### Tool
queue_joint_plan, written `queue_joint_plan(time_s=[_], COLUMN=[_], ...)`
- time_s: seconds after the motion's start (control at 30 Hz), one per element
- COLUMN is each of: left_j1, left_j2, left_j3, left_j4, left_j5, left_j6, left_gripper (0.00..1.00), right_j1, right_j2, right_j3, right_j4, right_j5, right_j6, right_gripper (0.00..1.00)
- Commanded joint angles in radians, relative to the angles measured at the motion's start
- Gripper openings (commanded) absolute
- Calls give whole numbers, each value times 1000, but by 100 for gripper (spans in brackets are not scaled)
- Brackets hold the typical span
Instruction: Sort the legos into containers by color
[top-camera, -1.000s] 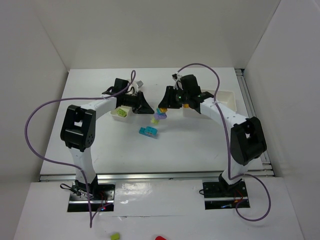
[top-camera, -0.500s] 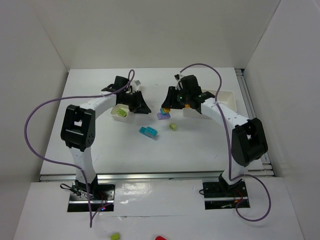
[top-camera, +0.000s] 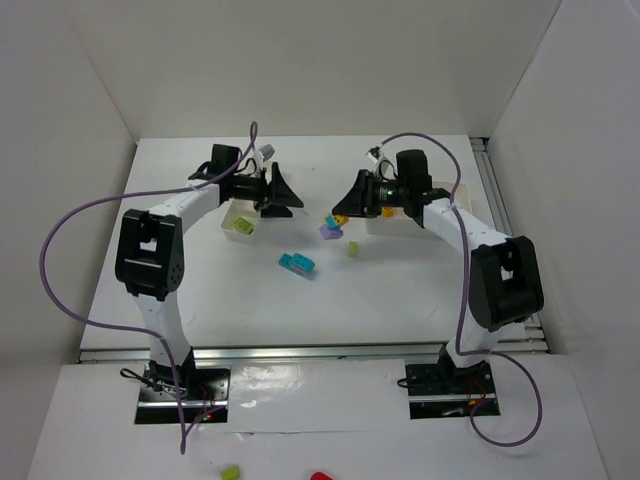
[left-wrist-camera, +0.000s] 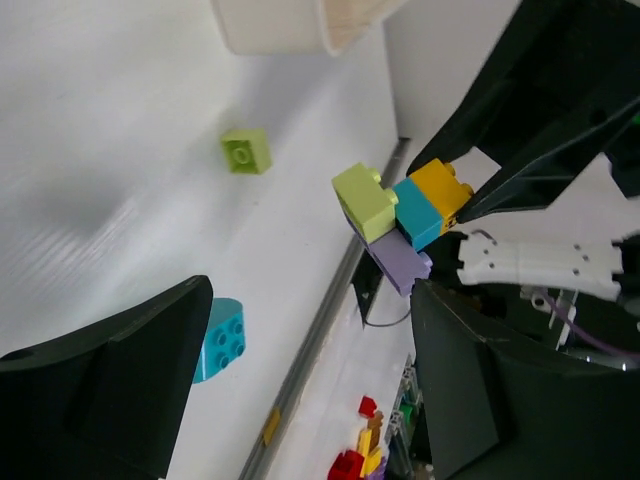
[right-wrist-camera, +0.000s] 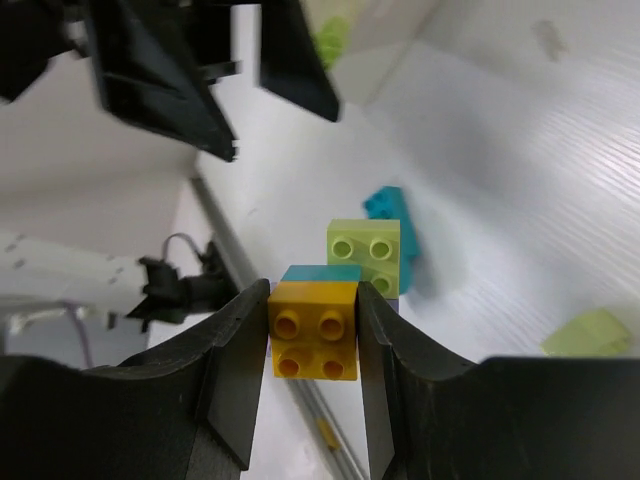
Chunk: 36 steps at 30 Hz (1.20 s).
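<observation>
Two arms reach over the far half of the bench. The right claw (top-camera: 343, 211) is closed on a yellow brick (right-wrist-camera: 312, 330), one finger pressed on each side of it. That brick is one of a clump of four joined bricks. The other three are a cyan brick (left-wrist-camera: 418, 213), a pale green brick (left-wrist-camera: 365, 201) and a purple brick (left-wrist-camera: 400, 262). The clump is held up off the bench, about midway between the left and right edges and nearer the far edge than the near one.

The left claw (top-camera: 280, 198) stands open with nothing in it, its two fingers (left-wrist-camera: 100, 390) spread wide. It faces the clump from the left and is apart from it.

Two loose pieces lie on the bench. One is a cyan piece (top-camera: 297, 263) near the middle of the bench. The other is a single pale green brick (top-camera: 352, 249), a little to the right of the cyan piece and on the near side of the held clump.

There are two white trays. The left tray (top-camera: 232, 232) sits in the far left part of the bench, by the left arm, and holds one pale green brick (top-camera: 243, 228). The right tray (top-camera: 452, 190) sits toward the far right corner, largely behind the right arm. An orange-yellow brick can be seen in it.
</observation>
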Motion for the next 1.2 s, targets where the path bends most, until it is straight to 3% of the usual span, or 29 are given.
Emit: queue_joint_plan(time_s=[0.0, 0.17, 0.37, 0.53, 0.9, 1.0, 1.17], left_j1=[-4, -34, -53, -62, -122, -131, -131], left_j2=[-30, -12, -12, -12, -12, -1, -1], left_j3=[-18, -18, -27, -47, -29, 5, -6], left_j4=[163, 230, 339, 441, 229, 174, 256], left_j5=[214, 325, 379, 454, 518, 509, 498], left_j6=[13, 23, 5, -52, 163, 198, 119], left_gripper=[90, 88, 88, 79, 78, 73, 55], right_j1=[4, 4, 4, 4, 4, 4, 4], right_j2=[-22, 12, 42, 62, 116, 125, 145], right_j3=[6, 6, 49, 60, 60, 60, 60], right_j4=[211, 381, 382, 372, 490, 490, 490], right_j5=[-294, -455, -512, -521, -521, -521, -521], right_j6=[61, 180, 180, 190, 286, 286, 286], right_gripper=[29, 29, 29, 29, 30, 30, 30])
